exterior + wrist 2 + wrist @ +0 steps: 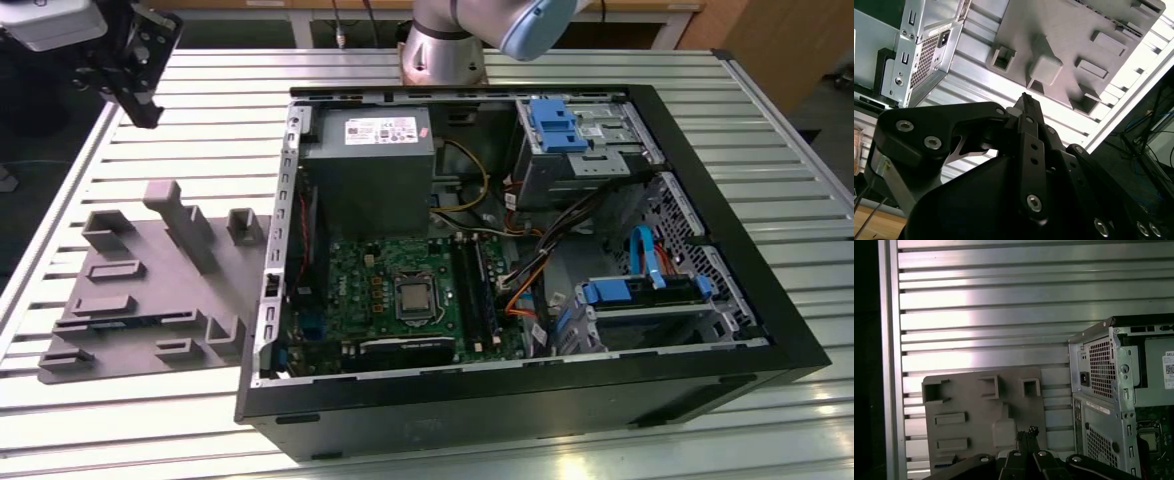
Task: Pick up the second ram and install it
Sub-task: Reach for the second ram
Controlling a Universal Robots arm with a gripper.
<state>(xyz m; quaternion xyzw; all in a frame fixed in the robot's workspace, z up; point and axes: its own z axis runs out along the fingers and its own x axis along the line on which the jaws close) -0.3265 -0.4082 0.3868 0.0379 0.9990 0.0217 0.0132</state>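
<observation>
Exterior view: the pincer [142,112], pressed together, is held over the worktop [200,90] near the grey tray [147,260], where the second ram [107,323] is barely made out. Second wrist view: the tray is cut off at the top. First wrist view: the computer case [1104,390] is cut off.

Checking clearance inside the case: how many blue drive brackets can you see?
2: the far blue bracket on the rear drive bay, the near blue bracket on the front drive cage. Others may be hidden.
</observation>
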